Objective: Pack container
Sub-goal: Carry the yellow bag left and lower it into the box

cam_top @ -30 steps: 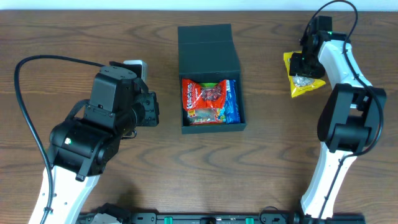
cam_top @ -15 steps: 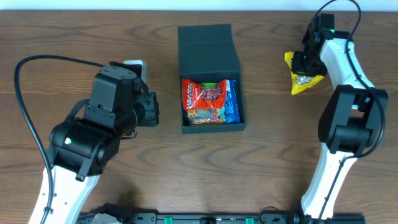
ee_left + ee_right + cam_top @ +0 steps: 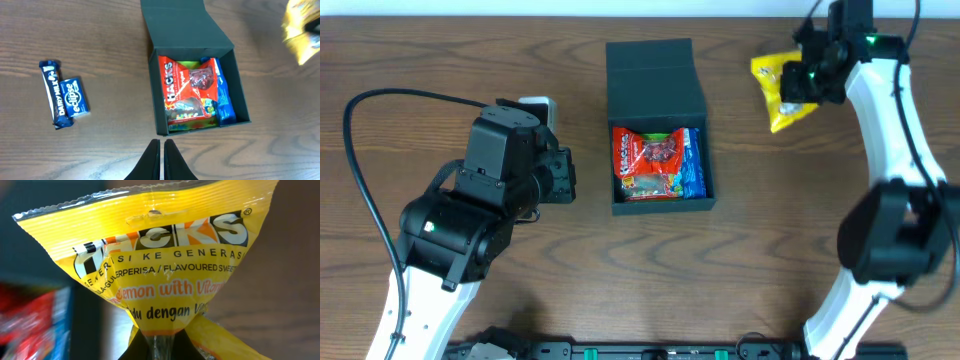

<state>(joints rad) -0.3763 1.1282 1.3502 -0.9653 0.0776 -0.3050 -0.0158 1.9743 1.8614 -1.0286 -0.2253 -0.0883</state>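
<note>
The dark teal-green container (image 3: pixel 657 75) stands at the table's middle with its flap lid folded back. It also shows in the left wrist view (image 3: pixel 240 80). Inside lie a red Hacks packet (image 3: pixel 642 158) and a blue packet (image 3: pixel 693 165). My right gripper (image 3: pixel 798 88) is shut on a yellow Hacks packet (image 3: pixel 775 85) and holds it above the table, right of the container. The packet fills the right wrist view (image 3: pixel 165 265). My left gripper (image 3: pixel 160 160) is shut and empty, near the container's front left corner.
A dark blue Dairy Milk bar (image 3: pixel 52 95) and a blue Eclipse pack (image 3: pixel 75 97) lie side by side on the wood, left of the container. A small white part (image 3: pixel 536 104) shows on the left arm.
My right gripper has lifted the yellow packet off the table and carried it left and back, toward the container. The left arm has not moved.
</note>
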